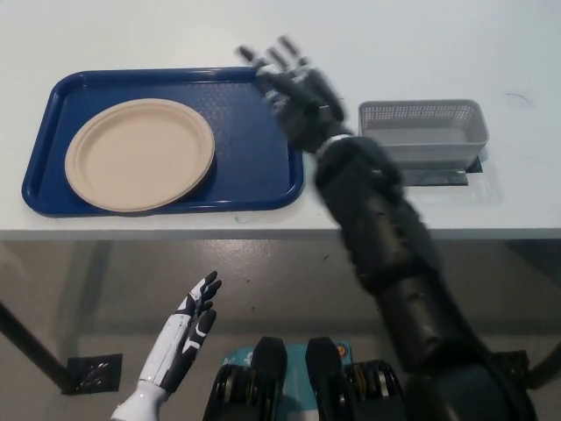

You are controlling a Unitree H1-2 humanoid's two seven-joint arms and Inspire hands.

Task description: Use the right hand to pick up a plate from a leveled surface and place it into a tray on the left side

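Observation:
A beige paper plate (139,154) lies flat inside the blue tray (254,175) on the left part of the white table. My black right hand (294,86) hovers open above the tray's right rim, fingers spread, holding nothing and apart from the plate. My white left hand (186,331) rests open below the table's front edge at the lower left.
A grey mesh basket (421,130) stands on the table to the right of the tray, close to my right forearm (372,202). The table's front edge (263,235) runs across the middle of the view.

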